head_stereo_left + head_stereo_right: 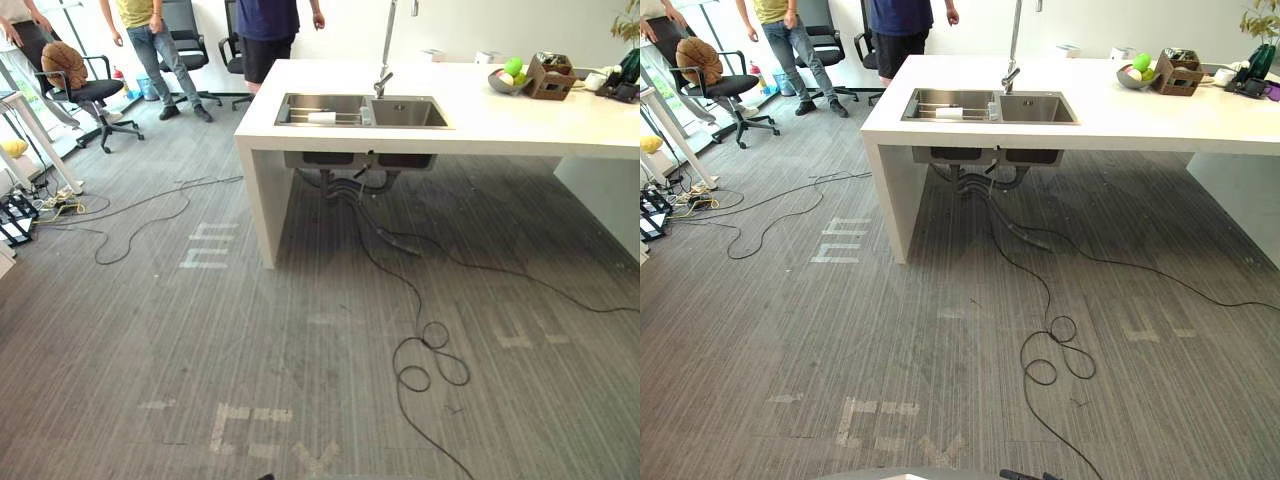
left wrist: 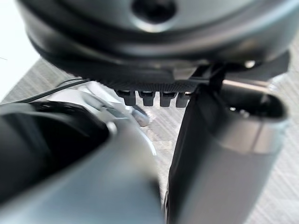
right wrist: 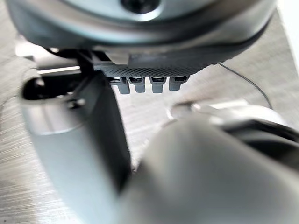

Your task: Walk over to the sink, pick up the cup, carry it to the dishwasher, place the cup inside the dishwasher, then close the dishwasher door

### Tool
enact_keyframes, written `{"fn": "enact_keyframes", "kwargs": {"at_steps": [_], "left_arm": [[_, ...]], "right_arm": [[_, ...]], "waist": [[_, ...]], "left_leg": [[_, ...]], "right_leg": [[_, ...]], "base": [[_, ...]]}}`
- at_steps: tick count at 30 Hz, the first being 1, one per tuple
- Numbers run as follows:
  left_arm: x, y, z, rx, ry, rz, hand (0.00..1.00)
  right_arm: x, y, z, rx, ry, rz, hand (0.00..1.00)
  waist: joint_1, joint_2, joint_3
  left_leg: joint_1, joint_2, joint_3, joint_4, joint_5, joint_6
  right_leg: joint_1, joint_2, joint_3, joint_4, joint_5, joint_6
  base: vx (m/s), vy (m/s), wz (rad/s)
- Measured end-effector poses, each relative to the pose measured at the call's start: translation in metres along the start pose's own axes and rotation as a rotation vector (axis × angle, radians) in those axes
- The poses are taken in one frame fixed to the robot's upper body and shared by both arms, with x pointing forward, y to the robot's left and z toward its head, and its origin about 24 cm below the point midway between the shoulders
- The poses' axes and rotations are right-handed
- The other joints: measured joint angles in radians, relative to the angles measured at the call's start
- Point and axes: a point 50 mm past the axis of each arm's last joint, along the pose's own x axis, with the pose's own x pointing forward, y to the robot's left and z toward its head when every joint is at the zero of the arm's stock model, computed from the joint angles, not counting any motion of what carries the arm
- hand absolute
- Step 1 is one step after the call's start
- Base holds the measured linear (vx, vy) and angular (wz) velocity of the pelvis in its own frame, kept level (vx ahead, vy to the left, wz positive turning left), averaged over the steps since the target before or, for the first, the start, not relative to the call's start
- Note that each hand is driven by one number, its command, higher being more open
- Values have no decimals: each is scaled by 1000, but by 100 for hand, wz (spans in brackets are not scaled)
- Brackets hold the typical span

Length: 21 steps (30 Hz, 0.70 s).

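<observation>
A white cup [image 1: 322, 117] lies on its side on a rack in the left basin of a steel double sink [image 1: 405, 112]. The sink is set into a white counter [image 1: 520, 120] a few steps ahead of me, with a tall faucet [image 1: 386, 50] behind it. My left hand [image 2: 154, 70] hangs low beside me with open fingers [image 2: 147, 98] and holds nothing. My right hand [image 3: 145, 70] hangs the same way on the other side, fingers [image 3: 140, 85] straight and empty. Both hands are far from the cup.
Black cables [image 1: 420, 350] loop across the grey carpet between me and the counter. People [image 1: 150, 40] stand at the back left among office chairs [image 1: 90, 90]. A fruit bowl [image 1: 508, 78] and a brown box [image 1: 550, 78] sit on the counter's right.
</observation>
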Motion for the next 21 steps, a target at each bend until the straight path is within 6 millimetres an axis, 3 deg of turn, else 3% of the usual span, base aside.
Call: {"fn": "enact_keyframes", "kwargs": {"at_steps": [6,12,21], "left_arm": [[2,-10,10,41,-71,31,100],[3,-16,20,52,-164,85,100],[4,-23,22,-48,-195,155,100]], "right_arm": [[4,11,21,-23,-70,-7,100],[6,31,26,-25,-82,75,100],[6,36,31,28,-101,142,100]], "waist": [[-1,-2,4],[-2,-1,27],[-6,-4,41]], "left_leg": [[-2,0,-4,-4,0,0],[-2,-3,-4,-4,-1,1],[-4,-11,-12,-1,-4,7]], "right_leg": [[2,2,-2,-11,6,-1],[3,0,-1,-14,7,-1],[9,-6,-7,-26,8,2]], "base": [[-43,-8,1],[-12,0,0],[-2,0,1]]}}
